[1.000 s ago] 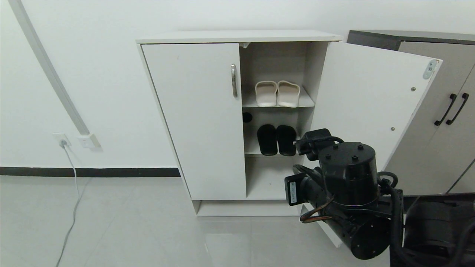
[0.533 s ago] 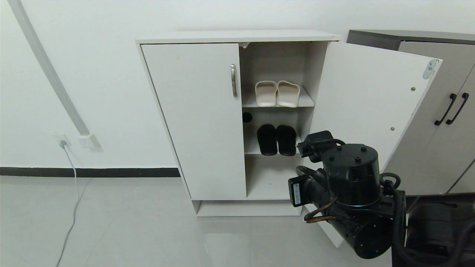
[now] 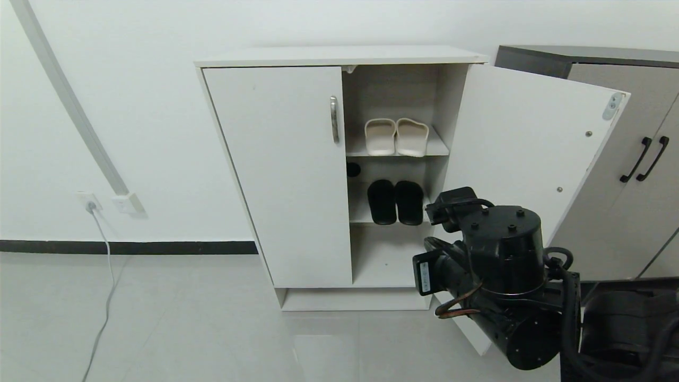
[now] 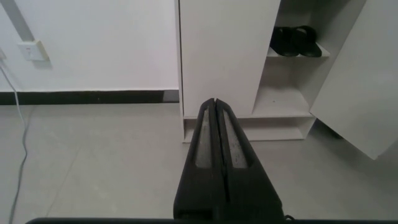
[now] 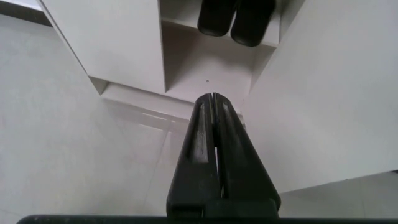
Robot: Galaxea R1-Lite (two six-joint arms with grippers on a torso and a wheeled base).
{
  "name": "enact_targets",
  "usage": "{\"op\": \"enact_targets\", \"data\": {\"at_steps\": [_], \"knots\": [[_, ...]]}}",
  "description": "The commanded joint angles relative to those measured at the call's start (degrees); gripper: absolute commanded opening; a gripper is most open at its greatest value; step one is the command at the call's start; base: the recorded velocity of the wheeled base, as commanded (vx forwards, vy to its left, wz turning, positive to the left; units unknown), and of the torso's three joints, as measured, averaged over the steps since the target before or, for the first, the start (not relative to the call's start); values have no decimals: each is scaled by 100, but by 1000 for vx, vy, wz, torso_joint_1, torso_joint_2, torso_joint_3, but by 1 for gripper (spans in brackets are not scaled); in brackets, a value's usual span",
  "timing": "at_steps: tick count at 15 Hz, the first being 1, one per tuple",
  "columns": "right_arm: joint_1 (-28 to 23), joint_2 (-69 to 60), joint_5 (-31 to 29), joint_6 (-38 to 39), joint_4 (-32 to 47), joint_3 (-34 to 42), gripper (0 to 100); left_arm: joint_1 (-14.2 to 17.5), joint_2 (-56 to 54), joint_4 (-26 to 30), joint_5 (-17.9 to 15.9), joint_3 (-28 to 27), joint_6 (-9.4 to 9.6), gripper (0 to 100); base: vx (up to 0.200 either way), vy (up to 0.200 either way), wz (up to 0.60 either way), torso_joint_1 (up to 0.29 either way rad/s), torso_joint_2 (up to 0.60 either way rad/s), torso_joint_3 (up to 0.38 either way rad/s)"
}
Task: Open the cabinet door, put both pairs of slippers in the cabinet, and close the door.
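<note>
Pointing toward cabinet [image 3: 276, 175], right gripper [image 5: 212, 98] has fingers pressed together, nothing between them. Open door [image 5: 336, 93] stands close beside it, on outer side. Bottom shelf [image 5: 205, 74] lies just ahead. Black slippers [image 5: 239, 15] sit ahead and higher, white slippers [image 3: 396, 136] higher again, both pairs inside. Left gripper [image 4: 214, 102] also closed tight, empty, well back from closed door [image 4: 224, 50], with open floor [image 4: 93, 162] between.

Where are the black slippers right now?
In the head view, the black slippers sit side by side on the cabinet's middle shelf, directly below the white slippers.
</note>
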Motion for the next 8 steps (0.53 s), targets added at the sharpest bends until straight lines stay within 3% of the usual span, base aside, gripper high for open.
{"op": "enact_targets", "data": {"at_steps": [1, 8], "knots": [[-5, 16, -1, -1, 13, 1, 0, 1, 7, 11, 1, 2, -4, 0, 0, 0, 0, -7, -61, -330], [-5, 25, -1, -1, 22, 1, 0, 1, 7, 11, 1, 2, -4, 0, 0, 0, 0, 64, -461, -366]]}}
